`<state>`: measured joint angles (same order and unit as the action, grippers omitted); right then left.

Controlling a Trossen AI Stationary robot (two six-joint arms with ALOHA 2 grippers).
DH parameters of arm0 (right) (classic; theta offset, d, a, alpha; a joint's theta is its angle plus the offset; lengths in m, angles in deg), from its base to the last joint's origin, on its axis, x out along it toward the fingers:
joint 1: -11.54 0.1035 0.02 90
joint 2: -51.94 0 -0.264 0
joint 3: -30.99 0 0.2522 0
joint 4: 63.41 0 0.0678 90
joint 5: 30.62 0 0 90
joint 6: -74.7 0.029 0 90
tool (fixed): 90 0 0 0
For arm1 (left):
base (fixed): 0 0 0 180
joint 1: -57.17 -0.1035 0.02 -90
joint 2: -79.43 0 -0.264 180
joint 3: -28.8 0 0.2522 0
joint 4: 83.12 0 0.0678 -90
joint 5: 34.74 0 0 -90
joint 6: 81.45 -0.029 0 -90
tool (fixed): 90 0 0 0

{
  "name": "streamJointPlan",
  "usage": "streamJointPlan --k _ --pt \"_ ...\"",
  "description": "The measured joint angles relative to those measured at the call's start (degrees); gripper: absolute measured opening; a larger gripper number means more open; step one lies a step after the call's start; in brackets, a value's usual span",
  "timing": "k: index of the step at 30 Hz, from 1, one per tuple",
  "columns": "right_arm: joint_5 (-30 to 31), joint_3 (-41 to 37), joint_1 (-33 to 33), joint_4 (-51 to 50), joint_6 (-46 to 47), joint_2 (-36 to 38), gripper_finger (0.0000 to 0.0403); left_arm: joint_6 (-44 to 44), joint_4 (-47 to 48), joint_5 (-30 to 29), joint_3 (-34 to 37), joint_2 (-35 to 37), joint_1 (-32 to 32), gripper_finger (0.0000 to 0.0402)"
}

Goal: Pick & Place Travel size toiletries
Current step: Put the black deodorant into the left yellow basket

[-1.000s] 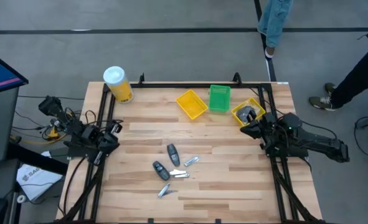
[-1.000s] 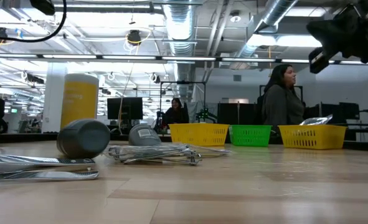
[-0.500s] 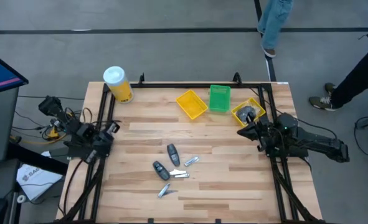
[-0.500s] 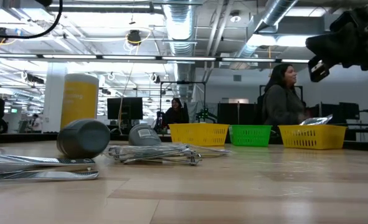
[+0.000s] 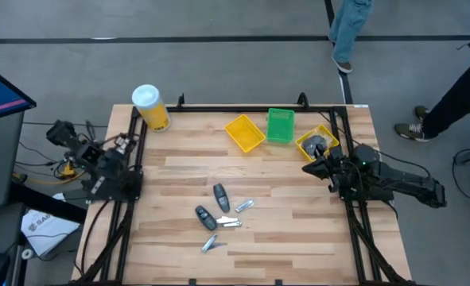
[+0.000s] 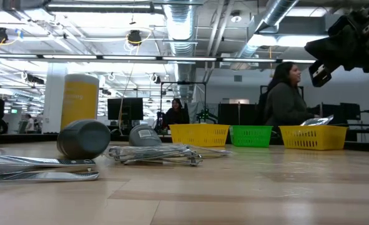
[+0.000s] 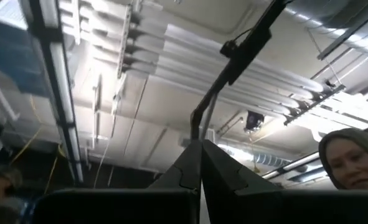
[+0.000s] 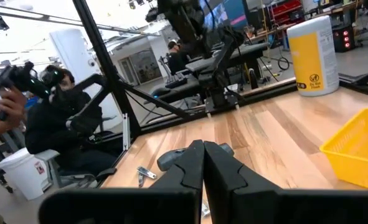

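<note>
The travel size toiletries (image 5: 219,213) lie loose at the lower centre of the surface (image 5: 298,230), awaiting sorting; right hand (image 5: 312,164) hovers clenched, holding nothing, at right; left hand (image 7: 200,163) clenched, swinging upward at left

The grey floor (image 5: 219,63) surrounds the wooden table (image 5: 298,230). Exposed ducts (image 6: 184,28) and strip lights (image 6: 172,58) span the ceiling beyond.
</note>
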<state>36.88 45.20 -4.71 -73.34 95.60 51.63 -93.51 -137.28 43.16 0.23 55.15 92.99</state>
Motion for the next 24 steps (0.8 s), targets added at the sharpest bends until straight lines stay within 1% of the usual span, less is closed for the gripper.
streamJointPlan --k 2,3,4,7,10,11,13,15,18,21,24 --pt "0.0 0.0 0.0 0.0 0.1 0.0 0.0 -2.5 0.0 0.3 -4.3 -3.5 0.0 0.0" --pt "0.0 0.0 0.0 0.0 0.1 0.0 0.0 -2.7 0.0 -0.7 -6.6 -5.5 0.0 0.0" --pt "0.1 0.0 0.0 0.0 0.1 0.0 0.0 -2.7 0.0 -2.9 -8.9 -7.7 0.0 0.0" --pt "0.7 0.0 0.0 -0.1 0.1 0.0 0.0 -3.2 0.1 -16.0 -16.2 -14.8 -0.5 0.0" --pt "0.7 0.0 0.0 -0.1 0.1 0.0 0.0 -5.6 0.5 -27.0 -22.6 -21.6 -2.3 0.0" --pt "0.7 0.0 0.0 -0.1 0.1 0.0 0.0 -5.7 1.4 -30.0 -24.4 -23.8 -3.1 0.0001" --pt "0.7 0.0 0.0 -0.1 0.1 0.0 0.0 -5.7 5.5 -33.6 -27.1 -27.5 -4.4 0.0007" --pt "0.7 0.0 0.0 -0.1 0.1 0.0 0.0 -4.3 10.4 -36.8 -29.2 -30.7 -4.7 0.0022" --pt "0.7 0.0 0.0 -0.1 0.1 0.0 0.0 -2.4 14.9 -44.2 -31.4 -35.0 -5.3 0.0059" --pt "0.7 0.0 0.0 -0.1 0.1 0.0 0.0 -1.4 16.3 -50.2 -31.8 -38.9 -5.3 0.0105" --pt "0.7 0.0 0.1 -0.1 0.1 0.0 0.0 4.0 16.3 -53.7 -31.8 -42.3 -5.6 0.0145"
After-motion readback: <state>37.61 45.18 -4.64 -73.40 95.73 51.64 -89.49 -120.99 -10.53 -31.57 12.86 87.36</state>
